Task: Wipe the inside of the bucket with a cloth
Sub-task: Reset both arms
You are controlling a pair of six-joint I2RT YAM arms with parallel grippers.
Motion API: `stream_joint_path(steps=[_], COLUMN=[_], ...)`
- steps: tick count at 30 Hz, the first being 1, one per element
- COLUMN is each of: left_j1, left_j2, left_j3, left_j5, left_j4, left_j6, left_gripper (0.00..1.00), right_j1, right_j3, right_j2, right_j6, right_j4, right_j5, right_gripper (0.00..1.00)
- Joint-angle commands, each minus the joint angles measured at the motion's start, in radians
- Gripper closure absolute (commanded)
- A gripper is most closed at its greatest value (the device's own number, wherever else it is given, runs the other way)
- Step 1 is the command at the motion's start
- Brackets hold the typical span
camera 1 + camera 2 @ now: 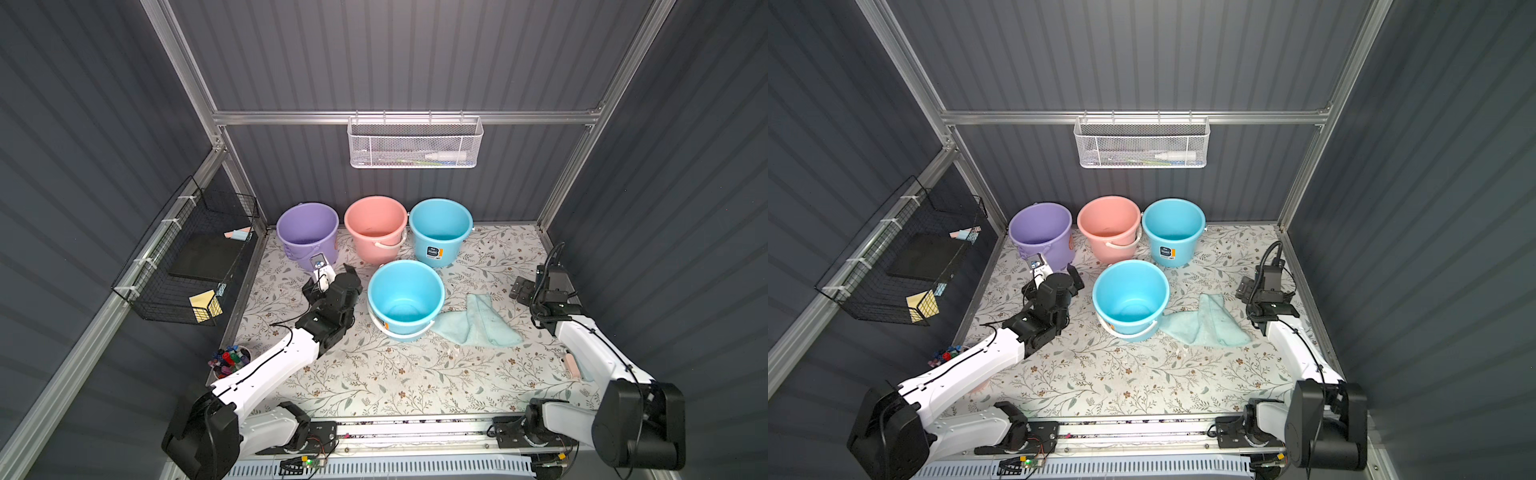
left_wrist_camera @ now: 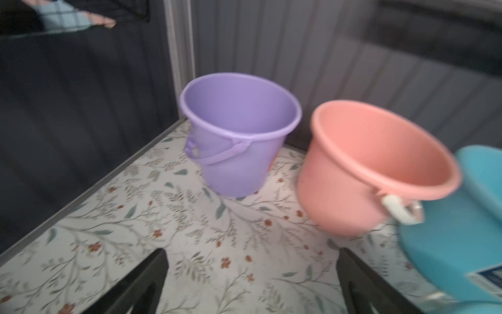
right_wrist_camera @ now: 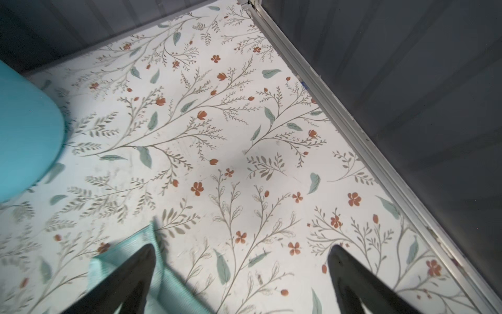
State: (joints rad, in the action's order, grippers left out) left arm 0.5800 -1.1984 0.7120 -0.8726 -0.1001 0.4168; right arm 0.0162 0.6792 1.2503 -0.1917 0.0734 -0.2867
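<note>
1. here's the blue bucket point(image 1: 409, 286), upright near the middle of the desk point(image 1: 374, 374), mouth up, its white handle folded down on the side facing the front edge.
2. the cloth point(image 1: 478, 324), pale teal and rumpled, lies on the desk just beside that bucket, on the side toward the right edge, with 1 corner reaching the bucket's base.
3. left fingers point(image 2: 148, 277) are spread wide with nothing between them. they hang over bare desk between the blue bucket and the left edge, pointed at the purple bucket point(image 2: 239, 136) and the pink bucket point(image 2: 366, 168).
4. right fingers point(image 3: 135, 271) are wide apart too, and empty. they sit near the right edge, close to the cloth. in the right wrist view a cloth corner shows behind 1 finger, and i cannot tell whether they touch.
5. along the back edge stand 3 upright buckets in a row: purple nearest the back left corner, pink next, then a second blue bucket point(image 1: 440, 237).
</note>
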Motion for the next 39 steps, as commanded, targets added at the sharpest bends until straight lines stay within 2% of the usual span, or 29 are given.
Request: stream_joint_path(steps=[1,3,6,8,10,11,12,14,16,20,22,24,26,39], left_j1=[-0.037,-0.084,-0.129,-0.196,-0.252,-0.270,-0.274,-0.301,-0.346,-0.456,-0.470,-0.500,-0.520,-0.520], left_j2=[-0.028,-0.068,-0.148,-0.214,-0.278,-0.310,-0.321,-0.344,-0.364,-0.466,-0.527,-0.506,-0.519,-0.512], left_j3=[-0.108,-0.100,-0.149,-0.185,-0.210,-0.229,-0.225,-0.274,-0.284,-0.282,-0.276,-0.244,-0.233,-0.239], left_j5=[-0.149,-0.147,-0.152,-0.074,0.004,0.042,0.052,0.156,0.244,0.458,0.497,0.563,0.603,0.595], left_j4=[-0.238,-0.277,-0.528,-0.681,-0.798,-0.899,-0.903,-1.107,-1.170,-1.275,-1.339,-1.219,-1.222,-1.222], left_j6=[-0.086,-0.109,-0.268,-0.314,-0.320,-0.365,-0.378,-0.451,-0.464,-0.416,-0.424,-0.401,-0.402,-0.397], left_gripper=[0.00,0.00,0.00,0.00,0.00,0.00,0.01,0.00,0.00,0.00,0.00,0.00,0.00,0.00], right_j1=[0.002,0.002,0.002,0.002,0.002,0.002,0.001,0.001,0.008,0.011,0.010,0.010,0.009,0.005], right_j3=[-0.103,-0.153,-0.173,-0.143,-0.180,-0.204,-0.225,-0.259,-0.270,-0.310,-0.305,-0.267,-0.231,-0.233], right_j2=[0.046,0.079,0.117,0.113,0.089,0.070,0.062,0.078,0.121,0.236,0.249,0.232,0.242,0.239], right_j6=[0.112,0.131,0.169,0.154,0.112,0.111,0.116,0.152,0.131,0.174,0.189,0.180,0.150,0.144], right_j4=[-0.314,-0.442,-0.533,-0.455,-0.512,-0.539,-0.580,-0.671,-0.732,-0.920,-0.930,-0.821,-0.765,-0.765], right_j5=[-0.049,-0.029,0.053,0.099,0.166,0.226,0.261,0.286,0.252,0.346,0.366,0.345,0.300,0.273], right_gripper=[0.01,0.01,0.01,0.01,0.01,0.01,0.01,0.01,0.01,0.01,0.01,0.01,0.01,0.01])
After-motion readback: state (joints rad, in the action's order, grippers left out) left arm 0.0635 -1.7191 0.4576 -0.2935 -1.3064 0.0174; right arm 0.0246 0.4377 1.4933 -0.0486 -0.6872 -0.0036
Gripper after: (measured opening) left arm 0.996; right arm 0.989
